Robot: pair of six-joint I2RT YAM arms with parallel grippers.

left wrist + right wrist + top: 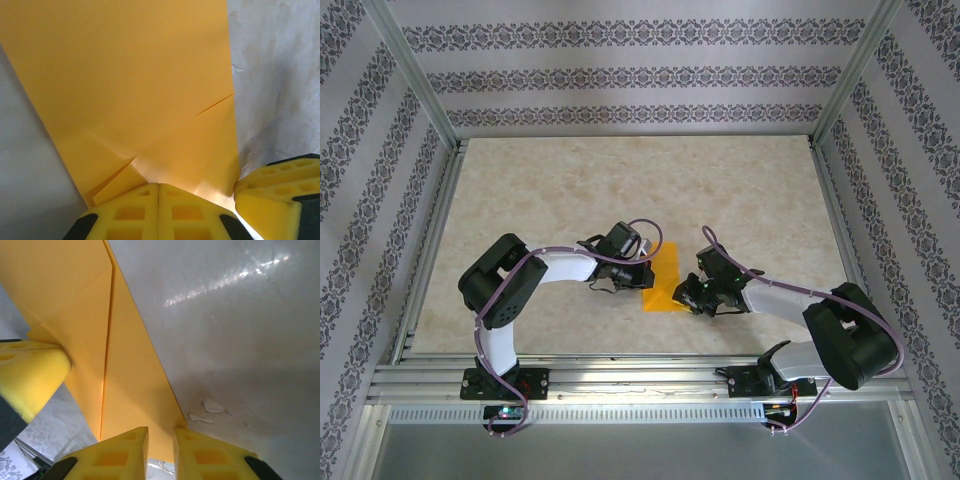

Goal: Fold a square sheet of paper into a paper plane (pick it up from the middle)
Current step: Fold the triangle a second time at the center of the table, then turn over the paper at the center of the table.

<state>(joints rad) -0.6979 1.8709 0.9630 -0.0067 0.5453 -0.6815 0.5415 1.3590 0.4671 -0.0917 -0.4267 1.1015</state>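
The square sheet of paper (665,280) is bright orange and partly folded, with creases, and lies lengthwise between the two grippers at the middle of the table. My left gripper (648,275) is at its left edge. In the left wrist view its yellow pads are pressed together at the paper (140,75), where two creases meet at the tip of the left gripper (158,186). My right gripper (688,297) is at the paper's near right corner. In the right wrist view the right gripper (161,432) stands slightly open, with the paper's (125,390) corner just ahead of the gap.
The beige marbled table (570,190) stretches away behind the paper. An aluminium rail (640,375) runs along the near edge by both arm bases. Patterned walls and metal posts (415,80) enclose the sides. Each wrist view catches the other gripper's yellow finger (275,192) close by.
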